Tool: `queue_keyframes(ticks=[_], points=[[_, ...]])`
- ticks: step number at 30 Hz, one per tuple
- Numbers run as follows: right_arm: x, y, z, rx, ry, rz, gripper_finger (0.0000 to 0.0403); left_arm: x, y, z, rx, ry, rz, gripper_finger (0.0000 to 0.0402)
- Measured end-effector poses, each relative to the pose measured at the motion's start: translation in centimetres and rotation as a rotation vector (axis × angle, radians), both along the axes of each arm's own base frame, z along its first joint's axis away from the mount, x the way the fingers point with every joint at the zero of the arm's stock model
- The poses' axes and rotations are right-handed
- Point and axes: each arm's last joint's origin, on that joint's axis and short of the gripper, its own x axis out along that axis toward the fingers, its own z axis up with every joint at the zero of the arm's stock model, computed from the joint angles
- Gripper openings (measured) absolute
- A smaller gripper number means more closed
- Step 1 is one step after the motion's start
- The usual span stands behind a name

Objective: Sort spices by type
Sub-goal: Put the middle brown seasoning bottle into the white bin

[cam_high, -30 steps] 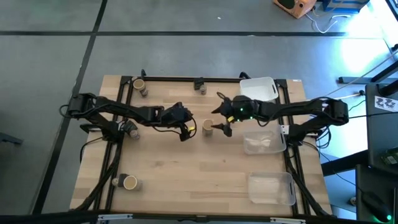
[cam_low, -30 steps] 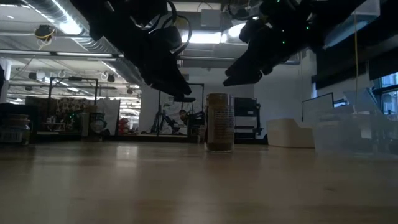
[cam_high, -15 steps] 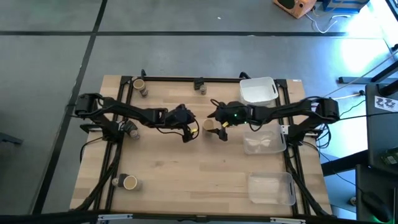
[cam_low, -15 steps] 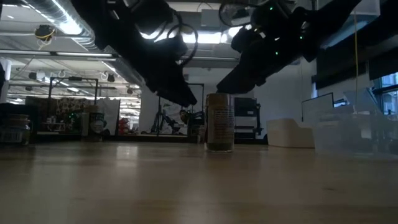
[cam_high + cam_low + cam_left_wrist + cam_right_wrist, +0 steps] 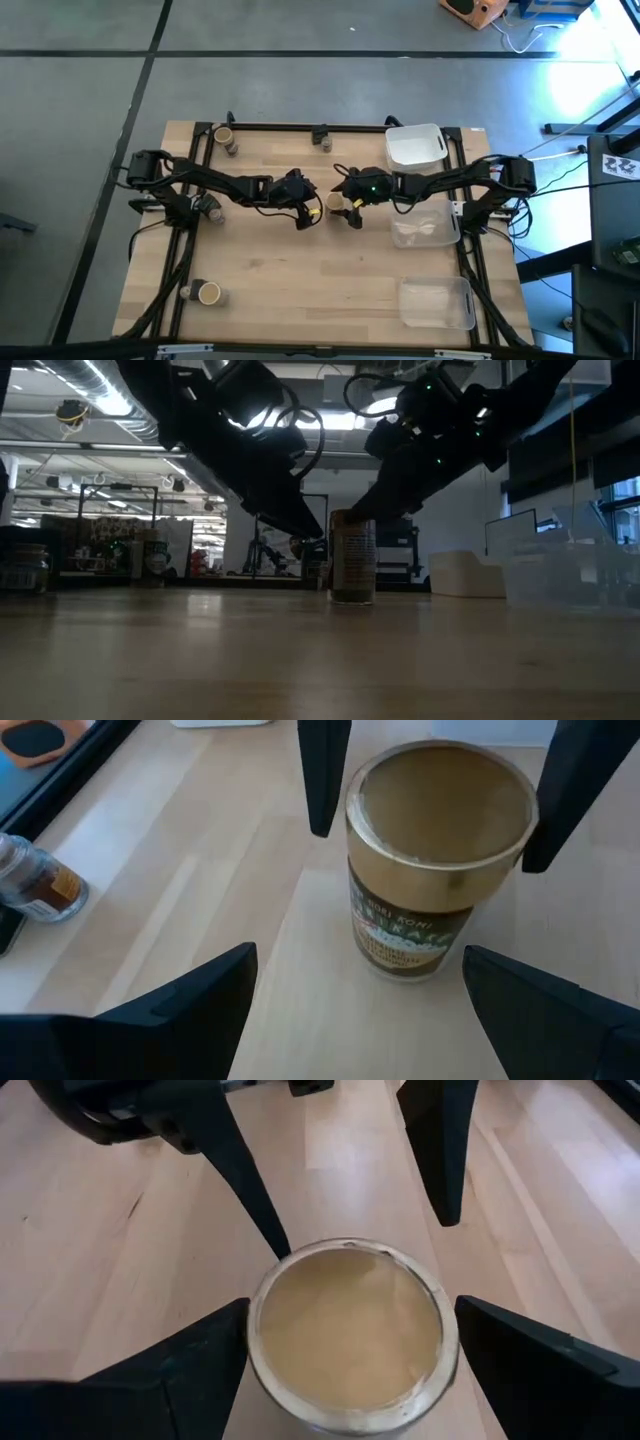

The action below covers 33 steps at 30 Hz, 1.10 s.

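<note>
Both arms have crept inward over the last second, the right one most of all, and now the two grippers meet over the same jar (image 5: pixel 335 204) near the middle of the table (image 5: pixel 300 270).

The right gripper (image 5: pixel 352 213) has come in from three o'clock and its fingers (image 5: pixel 195 1370) stand wide apart, one on each side of the jar. In the right wrist view the tan lid sits squarely between them, and I see no contact on either side.

The left gripper (image 5: pixel 309 212) comes from nine o'clock, fingers (image 5: pixel 160 1020) also spread. In its wrist view the jar stands upright just ahead of its tips, with the right arm's two fingers straddling the lid from the far side.

From table height the jar (image 5: pixel 352 557) stands upright on the wood, with both grippers hanging over its top; whether either one brushes the lid I cannot quite tell from that dim angle.

Other jars lie well apart: one at the table's eleven o'clock corner (image 5: pixel 223 135), one at the seven o'clock corner (image 5: pixel 208 293), one by the left arm at nine o'clock (image 5: pixel 211 206). A small dark one sits at the twelve o'clock edge (image 5: pixel 323 139). A white tray (image 5: pixel 415 146) sits at one o'clock, with two clear trays (image 5: pixel 425 229) towards three and five o'clock.
</note>
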Motion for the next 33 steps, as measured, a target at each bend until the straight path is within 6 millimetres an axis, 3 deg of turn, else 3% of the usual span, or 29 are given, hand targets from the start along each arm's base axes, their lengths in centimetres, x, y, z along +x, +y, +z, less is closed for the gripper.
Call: queue_keyframes(ticks=[8,14,18,25,33], points=[[0.2,0.0,-0.7,0.005,0.016,-0.002,0.0343,0.1,0.0,0.2,0.005,-0.021,-0.002,0.0336],[0.4,-0.1,-0.8,0.004,0.007,-0.004,0.0283,0.1,0.0,0.2,0.006,-0.022,-0.003,0.0336],[0.1,0.0,-0.4,-0.003,0.007,-0.002,0.0281,0.1,0.0,0.2,0.006,-0.021,-0.003,0.0336],[-1.7,0.0,3.1,-0.076,-0.021,-0.055,0.0281,0.1,0.0,0.1,0.006,-0.013,-0.003,0.0336],[-6.3,-0.6,8.1,-0.293,-0.009,-0.276,0.0281,0.1,0.0,0.1,0.001,-0.015,0.001,0.0336]])
